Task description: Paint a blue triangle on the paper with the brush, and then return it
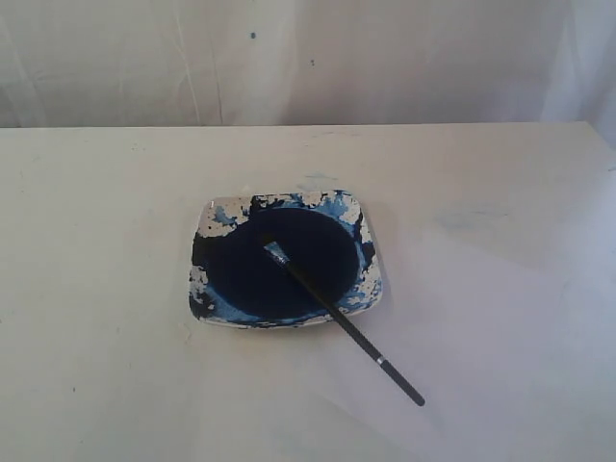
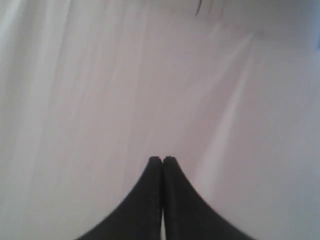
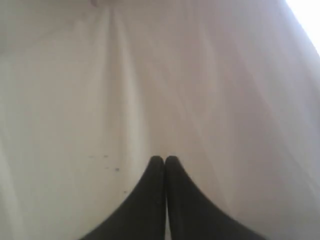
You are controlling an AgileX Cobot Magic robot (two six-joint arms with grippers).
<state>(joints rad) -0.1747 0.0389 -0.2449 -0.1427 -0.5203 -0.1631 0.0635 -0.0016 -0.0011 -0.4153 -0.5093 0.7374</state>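
The brush lies slantwise with its blue-stained bristles in the dark paint pool of a square dish. Its black handle crosses the dish's near right rim, and the handle's end rests on the white worktop well clear of the dish. The dish stands near the middle of the worktop, its rim smeared with lighter blue.

The left pincer has its two dark fingers pressed tip to tip with nothing between them, set against pale draped cloth. The right pincer is likewise squeezed together and has hold of nothing. Each wrist view shows only cloth beyond the fingers, so where either pincer stands relative to the brush cannot be told.
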